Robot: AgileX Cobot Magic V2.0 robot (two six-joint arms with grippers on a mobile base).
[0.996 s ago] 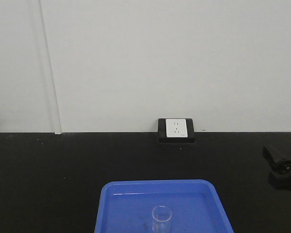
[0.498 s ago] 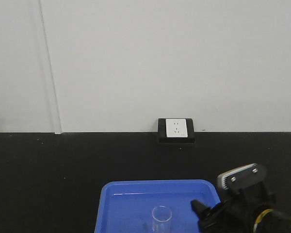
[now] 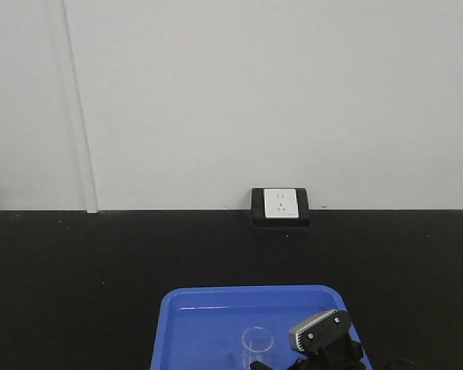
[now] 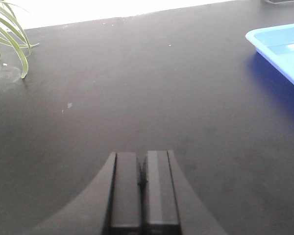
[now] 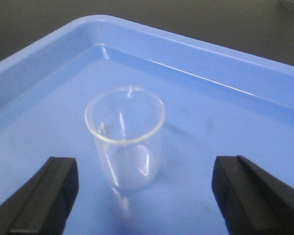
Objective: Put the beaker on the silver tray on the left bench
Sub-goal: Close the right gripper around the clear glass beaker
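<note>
On the bench point(image 4: 137, 88), in the blue tray point(image 5: 186, 54), the upright beaker point(image 5: 125, 142) is being lined up centrally just beyond the right gripper point(image 5: 144, 169), spread wide, while the left gripper point(image 4: 143, 191) is being held closed, well left of the tray.

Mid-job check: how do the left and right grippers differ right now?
The left gripper is shut, fingers pressed together; the right gripper is wide open. The left gripper hangs over bare black bench; the right gripper is over the blue tray, its fingers flanking the upright beaker without touching it. Both have black fingers and hold nothing.
</note>
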